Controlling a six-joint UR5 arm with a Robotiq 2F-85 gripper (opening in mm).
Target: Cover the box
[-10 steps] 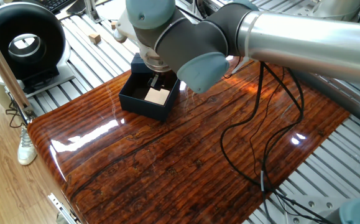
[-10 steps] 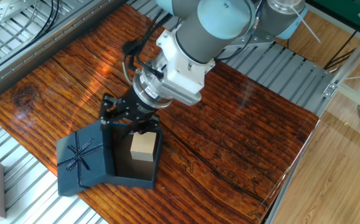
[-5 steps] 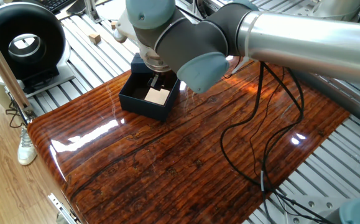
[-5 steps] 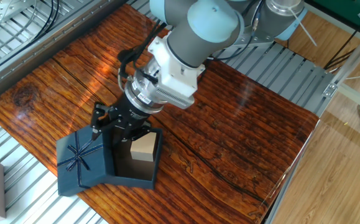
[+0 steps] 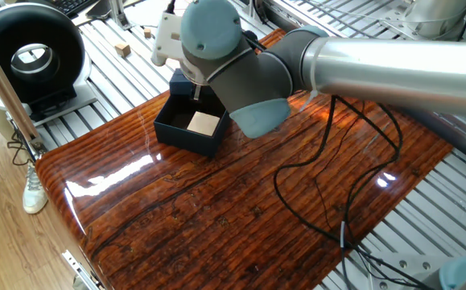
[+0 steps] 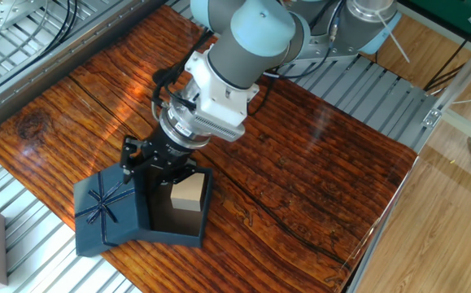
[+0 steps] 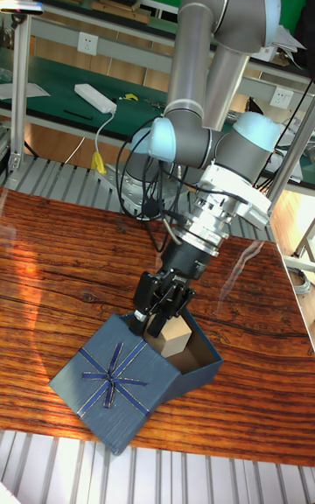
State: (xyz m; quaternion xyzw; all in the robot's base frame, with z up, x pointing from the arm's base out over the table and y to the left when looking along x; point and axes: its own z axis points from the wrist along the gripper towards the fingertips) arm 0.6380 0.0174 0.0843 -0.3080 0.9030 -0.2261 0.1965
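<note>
We had the box (image 6: 188, 218) sitting open near one edge of the table (image 6: 300, 179), w/ the tan pad (image 6: 187, 193) standing inside it. Its lid (image 6: 111, 211) leaned against the box's side, bow face up, one edge propped on the box rim and the rest hanging toward the slatted metal surround; the tall view showed that tilt best. So the box wasn't covered yet.

The gripper (image 6: 155, 162) hung just above the seam where lid met box, fingers pointing down. In the other fixed view we saw the fingers (image 6: 129, 153) set somewhat apart w/ nothing between them, so we judged it spread and empty. In the tall view the fingertips bunched together against the dark box, and there we couldn't tell the gap. One fixed view hid the gripper behind the arm's joints almost entirely.

Key relation, as we read it: the lid lay to the outboard side of the gripper, away from the table's middle, and the box opening lay directly inboard. Lid is square, so no long axis to line up; what mattered was its raised edge resting on the rim, nearest the fingers. We figured the next move needed a grab at or near that edge, then a lift and shift inboard over the opening, keeping corners squared to the box.
</note>
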